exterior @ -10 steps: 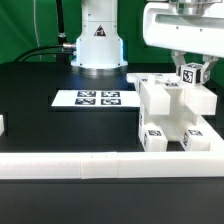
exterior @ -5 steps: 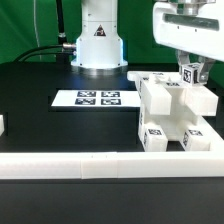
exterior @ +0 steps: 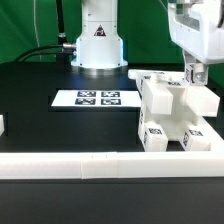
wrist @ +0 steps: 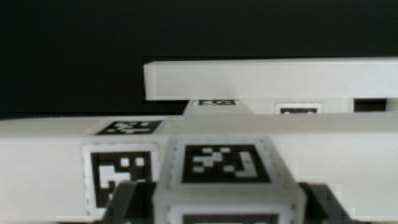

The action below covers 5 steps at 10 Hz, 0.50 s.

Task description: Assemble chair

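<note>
The partly built chair (exterior: 172,112) is a group of white blocky pieces with small tags, standing at the exterior view's right. My gripper (exterior: 195,74) hangs just above its far right end. It is shut on a small white tagged chair piece (exterior: 194,70). In the wrist view this piece (wrist: 217,160) fills the space between my two dark fingers (wrist: 125,206), with one tag facing the camera. My gripper (wrist: 222,208) holds it close over the white tagged top of the chair pieces (wrist: 71,130). The piece's lower end is hidden.
The marker board (exterior: 97,98) lies flat in the middle of the black table. The long low white border rail (exterior: 100,165) runs along the front, also in the wrist view (wrist: 267,78). The robot base (exterior: 98,40) stands behind. A small white part (exterior: 2,125) sits at the left edge.
My gripper is still at the exterior view's right with the small tagged piece held in it. The chair pieces on the table have not moved.
</note>
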Motion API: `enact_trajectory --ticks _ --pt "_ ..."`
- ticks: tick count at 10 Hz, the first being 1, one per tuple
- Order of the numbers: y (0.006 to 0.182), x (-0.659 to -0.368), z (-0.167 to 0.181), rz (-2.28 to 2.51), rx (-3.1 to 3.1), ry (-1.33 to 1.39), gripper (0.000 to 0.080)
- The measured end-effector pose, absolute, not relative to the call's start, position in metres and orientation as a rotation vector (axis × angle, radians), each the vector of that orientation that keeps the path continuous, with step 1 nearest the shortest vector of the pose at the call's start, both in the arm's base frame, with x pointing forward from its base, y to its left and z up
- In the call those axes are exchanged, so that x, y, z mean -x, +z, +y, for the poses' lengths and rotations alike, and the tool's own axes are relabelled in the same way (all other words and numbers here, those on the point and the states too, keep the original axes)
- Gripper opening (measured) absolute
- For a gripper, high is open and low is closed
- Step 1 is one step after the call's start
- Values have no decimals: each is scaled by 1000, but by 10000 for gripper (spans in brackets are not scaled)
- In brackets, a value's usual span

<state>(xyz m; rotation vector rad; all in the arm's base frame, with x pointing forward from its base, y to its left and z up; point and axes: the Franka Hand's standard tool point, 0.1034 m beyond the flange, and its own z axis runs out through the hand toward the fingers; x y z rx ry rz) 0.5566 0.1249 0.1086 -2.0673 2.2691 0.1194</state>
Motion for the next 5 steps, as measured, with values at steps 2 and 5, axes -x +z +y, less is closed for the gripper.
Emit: enact_trajectory --ticks 2,5 --pt "108 -557 123 2389 1925 133 268" --pt "107 -557 123 2379 1938 132 268"
